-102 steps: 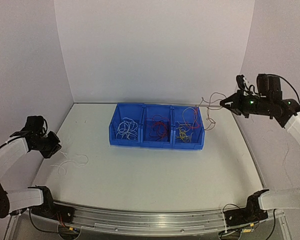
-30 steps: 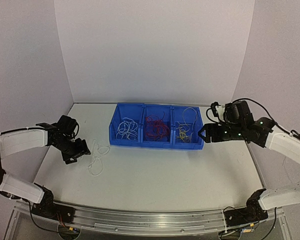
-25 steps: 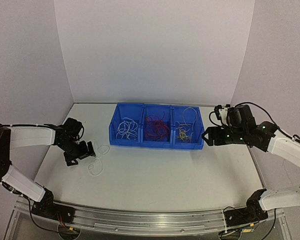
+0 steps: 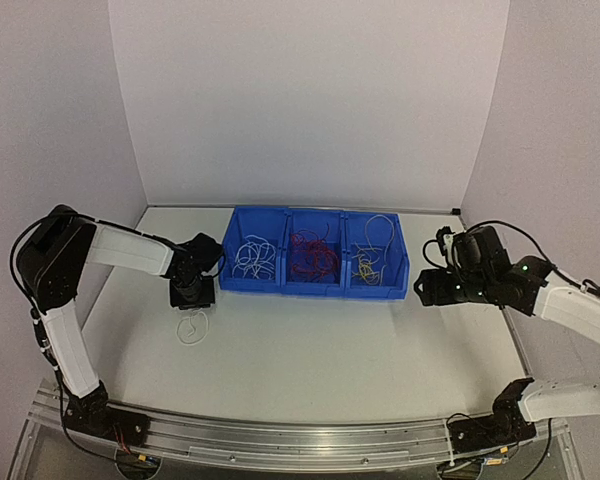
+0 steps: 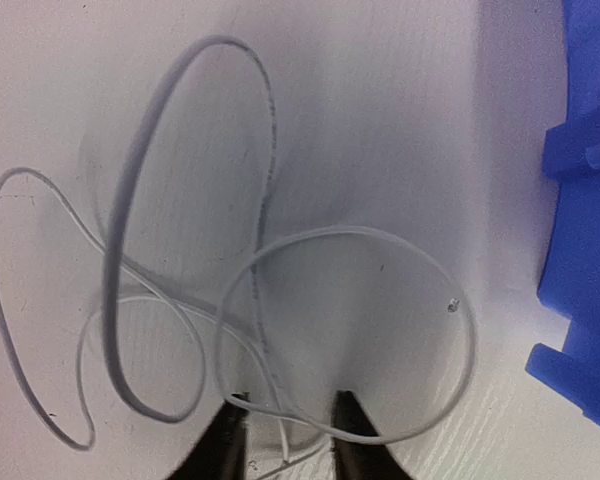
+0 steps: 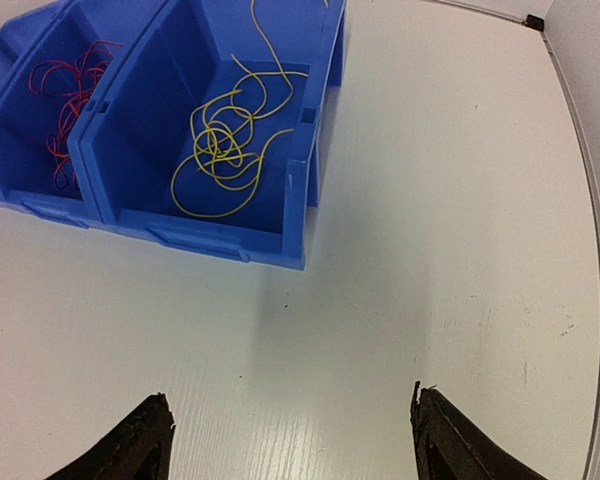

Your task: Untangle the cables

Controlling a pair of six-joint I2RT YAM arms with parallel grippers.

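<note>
Cables [image 4: 315, 257] in white, red and yellow lay by colour in three blue bins [image 4: 315, 290] toward the far edge of the table [image 4: 310, 380]. One loose white cable [image 5: 350, 232] lay looped on the surface nearer the left edge, just beside the bins. The left gripper [image 5: 288, 438] stood over it, fingers narrowly apart with a strand running between them. The right gripper [image 6: 290, 440] hovered near the right edge, spread wide, holding and touching nothing.
</note>
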